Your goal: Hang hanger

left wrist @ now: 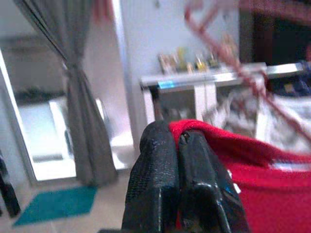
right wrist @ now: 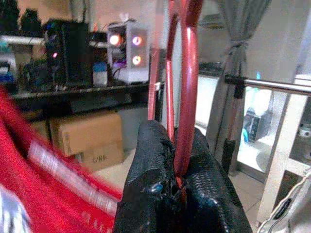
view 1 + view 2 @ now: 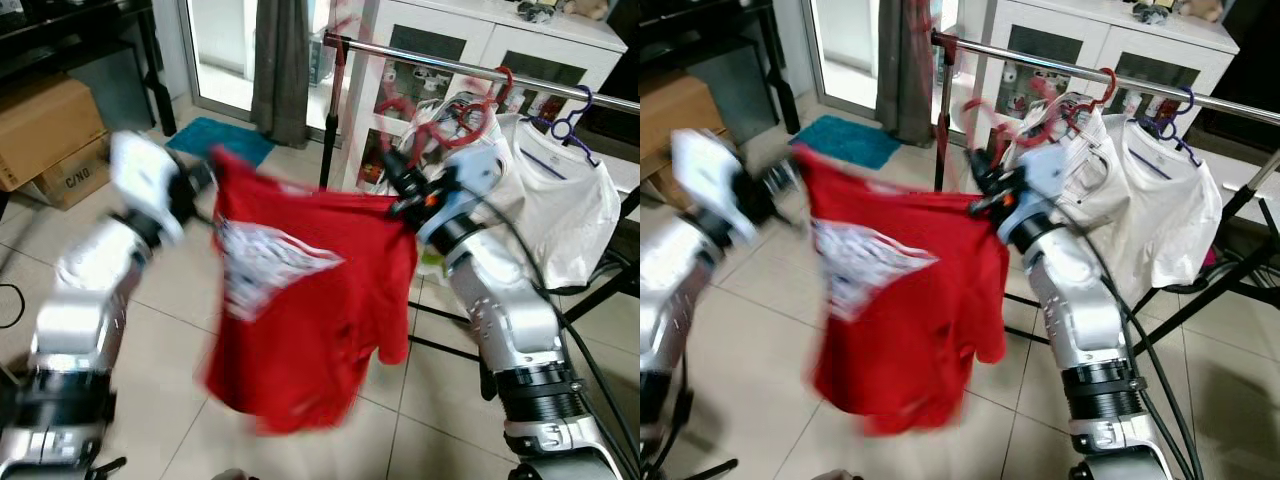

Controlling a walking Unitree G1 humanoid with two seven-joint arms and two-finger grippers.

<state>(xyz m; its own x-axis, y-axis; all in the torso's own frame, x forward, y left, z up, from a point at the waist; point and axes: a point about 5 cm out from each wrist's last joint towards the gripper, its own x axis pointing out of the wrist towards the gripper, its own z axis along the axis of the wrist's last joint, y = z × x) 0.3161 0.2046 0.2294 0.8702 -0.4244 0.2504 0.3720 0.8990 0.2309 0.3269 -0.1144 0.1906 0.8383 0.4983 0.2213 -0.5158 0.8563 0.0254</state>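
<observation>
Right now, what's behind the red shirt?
Behind the red shirt: the rail with a white shirt hung on it, and a white cabinet. The shirt covers the floor and the rack's lower left. Left pincer holds it, and right pincer holds a red hanger.

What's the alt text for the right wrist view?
The right gripper is shut on a red plastic hanger, its hook rising above the black fingers. A blurred red T-shirt hangs beside it, a metal clothes rail beyond.
</observation>
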